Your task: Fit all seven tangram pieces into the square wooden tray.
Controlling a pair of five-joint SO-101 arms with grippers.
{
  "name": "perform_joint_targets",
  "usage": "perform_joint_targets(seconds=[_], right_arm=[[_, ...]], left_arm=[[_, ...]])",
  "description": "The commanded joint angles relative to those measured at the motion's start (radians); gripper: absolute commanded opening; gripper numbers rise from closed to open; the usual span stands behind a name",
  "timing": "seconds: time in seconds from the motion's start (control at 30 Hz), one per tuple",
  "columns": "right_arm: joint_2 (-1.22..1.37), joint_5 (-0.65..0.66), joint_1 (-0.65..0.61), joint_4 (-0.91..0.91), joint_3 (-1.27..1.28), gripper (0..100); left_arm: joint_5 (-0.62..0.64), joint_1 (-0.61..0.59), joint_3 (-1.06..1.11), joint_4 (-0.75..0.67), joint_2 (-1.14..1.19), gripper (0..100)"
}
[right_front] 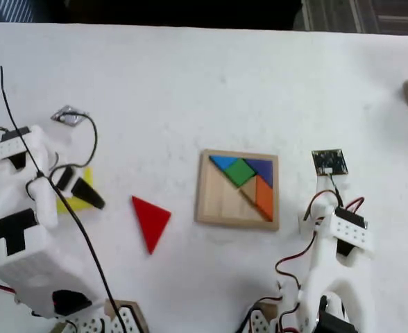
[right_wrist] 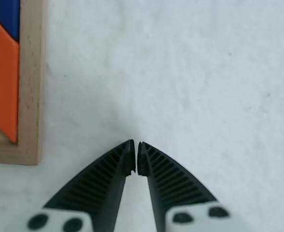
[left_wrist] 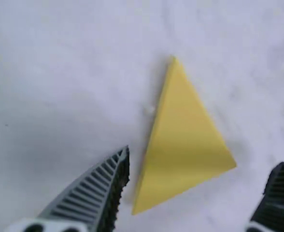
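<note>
On my left wrist feed the left claw [left_wrist: 202,164] is released and spread wide. Its fingers [left_wrist: 108,188] straddle the yellow triangle [left_wrist: 183,140], which lies flat on the white table [right_front: 190,90], with one finger just beside its edge. From overhead, that yellow triangle sits at the left of the table, well apart from the wooden tray [right_front: 201,198] in the middle. The red triangle [right_front: 150,220] lies loose between them, nearer the tray. Inside the tray I see a light blue triangle [right_front: 223,162], a green piece [right_front: 241,171], a dark blue triangle [right_front: 261,168] and an orange piece [right_front: 263,196], packed toward its far right. My right claw [right_wrist: 136,157] is clenched on nothing, tips together over the table just right of the tray.
</note>
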Motion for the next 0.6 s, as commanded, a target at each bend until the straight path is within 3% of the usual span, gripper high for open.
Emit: perform_joint_targets(seconds=[0.0,0.17,0.3,0.57], right_arm=[[-0.038,0.011,-0.008,0.012,-0.006,1.9],[-0.038,0.011,-0.008,0.012,-0.006,1.9],[-0.038,0.011,-0.008,0.012,-0.006,1.9],[-0.038,0.011,-0.008,0.012,-0.006,1.9]], left_arm=[[-0.015,0.001,-0.038,0.005,-0.007,43],[-0.008,0.001,0.049,-0.149,-0.002,42],[-0.015,0.013,0.15,-0.302,-0.008,34],[-0.006,0.015,0.178,-0.331,-0.008,31]])
